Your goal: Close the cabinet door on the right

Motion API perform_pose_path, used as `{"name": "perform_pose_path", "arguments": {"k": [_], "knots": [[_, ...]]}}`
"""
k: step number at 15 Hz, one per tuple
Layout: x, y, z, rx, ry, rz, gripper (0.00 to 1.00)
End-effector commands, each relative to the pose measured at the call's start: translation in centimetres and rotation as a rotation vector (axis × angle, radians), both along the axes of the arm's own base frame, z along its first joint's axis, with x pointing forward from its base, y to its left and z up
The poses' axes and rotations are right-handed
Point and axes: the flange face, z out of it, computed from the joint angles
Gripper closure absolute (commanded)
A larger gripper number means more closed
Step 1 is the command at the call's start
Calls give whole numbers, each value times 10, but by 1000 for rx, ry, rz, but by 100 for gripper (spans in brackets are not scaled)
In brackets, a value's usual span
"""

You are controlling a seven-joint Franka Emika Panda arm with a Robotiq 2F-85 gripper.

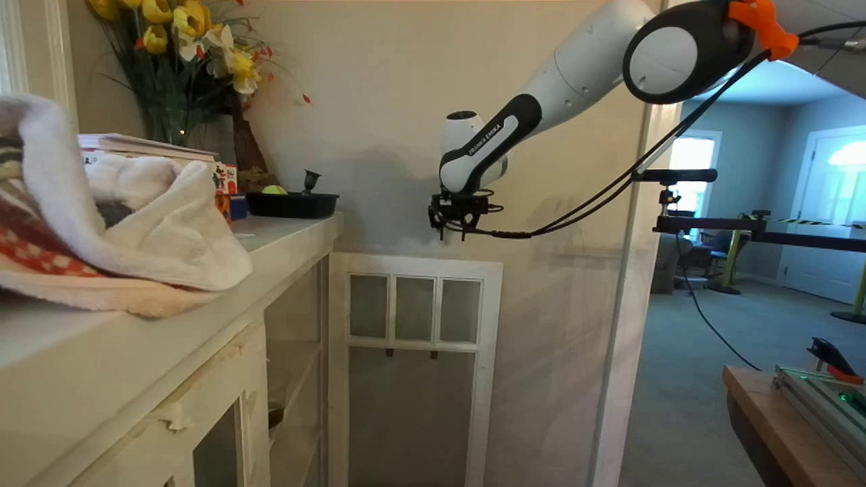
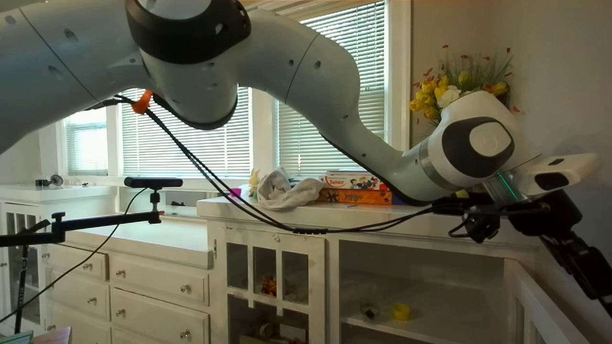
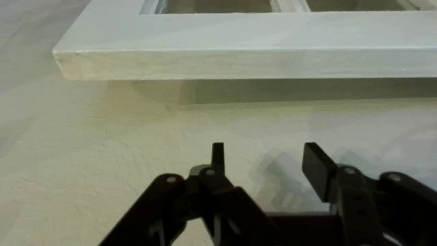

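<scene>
The cabinet door (image 1: 413, 346) is white with a row of three small square openings. In an exterior view it stands swung open, near the wall beside the open cabinet. In an exterior view only part of it shows at the lower right (image 2: 545, 298). In the wrist view its top edge and upper frame (image 3: 239, 64) lie ahead of the fingers, with the wall behind. My gripper (image 1: 452, 237) hangs above the door's top edge, close to the wall. In the wrist view the gripper (image 3: 263, 153) is open, with nothing between its fingers and a gap to the door.
The white countertop (image 1: 298, 237) holds a towel (image 1: 162, 237), a black tray (image 1: 292, 205), game boxes (image 2: 356, 196) and a flower vase (image 1: 169, 125). Another cabinet door (image 2: 316, 286) stands left of the open shelf (image 2: 420, 329) with a yellow cup (image 2: 400, 312). Cables (image 1: 588, 210) hang from the arm.
</scene>
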Motion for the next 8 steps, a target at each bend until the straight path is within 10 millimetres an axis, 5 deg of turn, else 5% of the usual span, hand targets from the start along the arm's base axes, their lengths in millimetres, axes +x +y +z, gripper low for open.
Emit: {"name": "perform_pose_path", "arguments": {"k": [1,5,8], "knots": [[-3,-5,-14,-16,22,8,69],[-6,-8,-32,-15,51,-2,96],[-8,-9,-42,-16,65,-4,100]]}}
